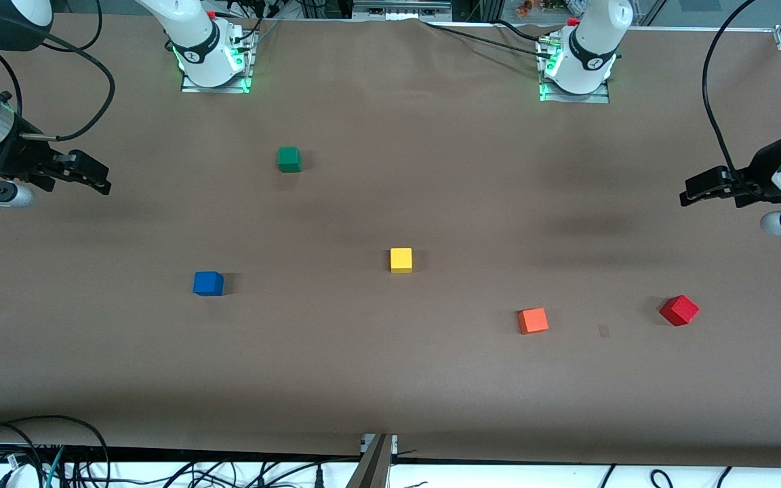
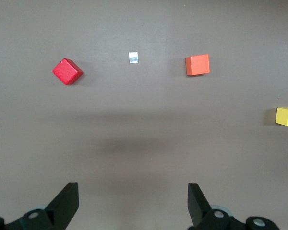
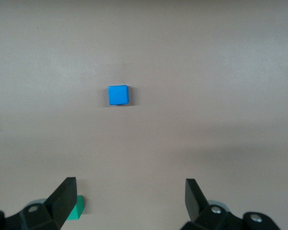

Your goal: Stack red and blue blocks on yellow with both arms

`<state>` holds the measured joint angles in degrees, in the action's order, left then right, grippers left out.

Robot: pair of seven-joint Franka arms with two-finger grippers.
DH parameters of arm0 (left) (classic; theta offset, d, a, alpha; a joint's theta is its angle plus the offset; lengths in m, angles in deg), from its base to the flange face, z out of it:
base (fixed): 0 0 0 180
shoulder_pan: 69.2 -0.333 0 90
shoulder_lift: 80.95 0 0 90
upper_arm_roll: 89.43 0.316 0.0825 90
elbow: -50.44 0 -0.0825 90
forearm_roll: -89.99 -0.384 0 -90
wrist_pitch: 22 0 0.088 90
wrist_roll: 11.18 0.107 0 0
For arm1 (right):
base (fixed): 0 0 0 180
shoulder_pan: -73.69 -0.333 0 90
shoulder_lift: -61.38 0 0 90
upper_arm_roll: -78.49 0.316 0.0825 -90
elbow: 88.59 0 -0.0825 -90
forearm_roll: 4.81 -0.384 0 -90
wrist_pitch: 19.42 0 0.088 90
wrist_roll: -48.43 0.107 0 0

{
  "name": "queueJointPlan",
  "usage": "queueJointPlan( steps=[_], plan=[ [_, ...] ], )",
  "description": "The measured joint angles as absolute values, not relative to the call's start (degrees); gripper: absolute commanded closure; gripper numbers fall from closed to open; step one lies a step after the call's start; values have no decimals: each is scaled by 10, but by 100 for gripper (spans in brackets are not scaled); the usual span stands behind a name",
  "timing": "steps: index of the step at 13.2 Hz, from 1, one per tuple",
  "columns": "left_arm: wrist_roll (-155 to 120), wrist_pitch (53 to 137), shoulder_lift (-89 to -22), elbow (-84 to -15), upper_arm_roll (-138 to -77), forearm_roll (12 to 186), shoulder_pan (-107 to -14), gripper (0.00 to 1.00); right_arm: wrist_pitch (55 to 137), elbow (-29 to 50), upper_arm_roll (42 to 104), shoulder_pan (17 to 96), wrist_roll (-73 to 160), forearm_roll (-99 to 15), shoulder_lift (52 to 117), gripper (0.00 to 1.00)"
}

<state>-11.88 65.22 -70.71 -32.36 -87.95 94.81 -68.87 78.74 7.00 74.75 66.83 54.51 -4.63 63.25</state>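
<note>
The yellow cube (image 1: 401, 259) sits near the table's middle; its edge shows in the left wrist view (image 2: 286, 116). The blue cube (image 1: 207, 283) lies toward the right arm's end and shows in the right wrist view (image 3: 118, 95). The red cube (image 1: 679, 310), turned at an angle, lies toward the left arm's end and shows in the left wrist view (image 2: 67, 71). My left gripper (image 1: 687, 194) hangs open and empty above the table at its own end (image 2: 133, 199). My right gripper (image 1: 100, 179) hangs open and empty at its own end (image 3: 129, 196).
An orange cube (image 1: 533, 320) lies between the yellow and red cubes, also in the left wrist view (image 2: 197, 64). A green cube (image 1: 289, 159) sits nearer the arms' bases, partly hidden in the right wrist view (image 3: 79, 207). A small pale mark (image 1: 604, 331) is on the brown tabletop.
</note>
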Motion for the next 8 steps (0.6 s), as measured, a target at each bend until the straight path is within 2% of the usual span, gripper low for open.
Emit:
queueJointPlan(
  steps=[8],
  plan=[
    [-119,652,-683,-310,-871,948,-693,0,789,70,749,668,545,-46,632,0]
  ],
)
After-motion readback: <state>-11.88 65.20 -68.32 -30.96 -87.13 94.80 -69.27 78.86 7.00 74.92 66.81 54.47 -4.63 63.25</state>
